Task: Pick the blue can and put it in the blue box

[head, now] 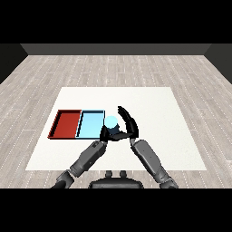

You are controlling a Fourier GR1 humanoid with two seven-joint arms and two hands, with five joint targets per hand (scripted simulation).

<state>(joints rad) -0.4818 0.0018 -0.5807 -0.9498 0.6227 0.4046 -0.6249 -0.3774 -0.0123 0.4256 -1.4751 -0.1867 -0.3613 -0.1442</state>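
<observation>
One white table (pixel 154 136), grey plank floor (pixel 113 68)

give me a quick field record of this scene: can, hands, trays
can: blue can, just right of the light blue tray, between both hands
right hand: open, just right of the can
left hand: at the can's lower left, grip unclear
light blue tray: holds nothing visible
red tray: left of the blue one, touching
surface: white table

A bare test room, like a lab: one white desk (pixel 181 136) standing alone on a pale plank floor (pixel 113 68) before a dark wall (pixel 113 49)
</observation>
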